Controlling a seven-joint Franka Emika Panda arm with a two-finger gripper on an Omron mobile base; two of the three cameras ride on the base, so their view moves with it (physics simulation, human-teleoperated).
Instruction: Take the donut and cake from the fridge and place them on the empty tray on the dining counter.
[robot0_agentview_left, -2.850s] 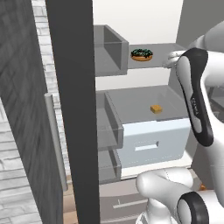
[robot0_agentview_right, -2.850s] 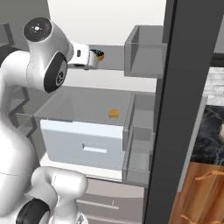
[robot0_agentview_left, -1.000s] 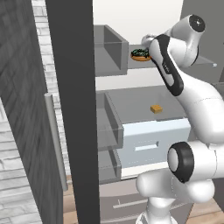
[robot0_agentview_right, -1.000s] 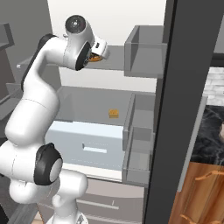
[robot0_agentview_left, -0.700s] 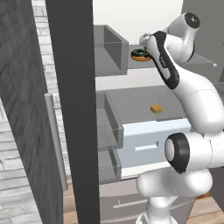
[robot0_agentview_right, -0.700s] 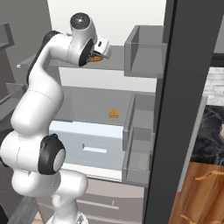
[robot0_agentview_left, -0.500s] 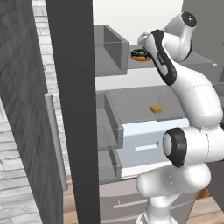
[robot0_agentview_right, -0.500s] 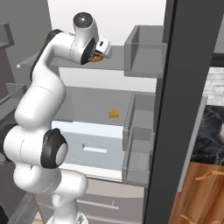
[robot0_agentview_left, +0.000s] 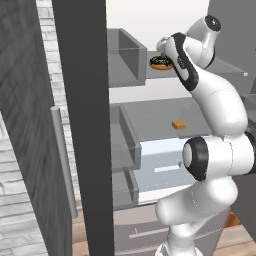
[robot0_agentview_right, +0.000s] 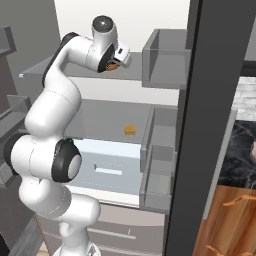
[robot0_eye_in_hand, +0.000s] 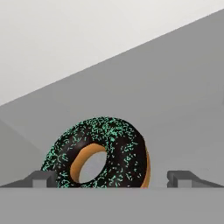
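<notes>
The fridge (robot0_agentview_left: 82, 125) stands open. On its upper glass shelf lies the donut (robot0_agentview_left: 160, 62), dark-iced with green sprinkles. My gripper (robot0_agentview_left: 164, 54) reaches in at that shelf and is open. In the hand view the donut (robot0_eye_in_hand: 118, 148) sits between the two fingertips (robot0_eye_in_hand: 41, 178), one on each side, with a clear gap only on the right side. From the right base view the hand (robot0_agentview_right: 120, 58) covers most of the donut (robot0_agentview_right: 114, 65). The small yellow-orange cake (robot0_agentview_left: 178, 124) rests on the shelf below, also seen as the cake (robot0_agentview_right: 130, 129). The tray is out of view.
Grey door bins (robot0_agentview_left: 125, 60) hang beside the shelves, and a pale drawer (robot0_agentview_left: 165, 165) is under the cake's shelf. The dark door edge (robot0_agentview_right: 195, 125) stands close on the right, with black marble counter (robot0_agentview_right: 244, 155) and wood (robot0_agentview_right: 235, 215) beyond it.
The hand has edged in towards the donut on the upper shelf. The jaws stay wide. Donut and cake have not moved.
</notes>
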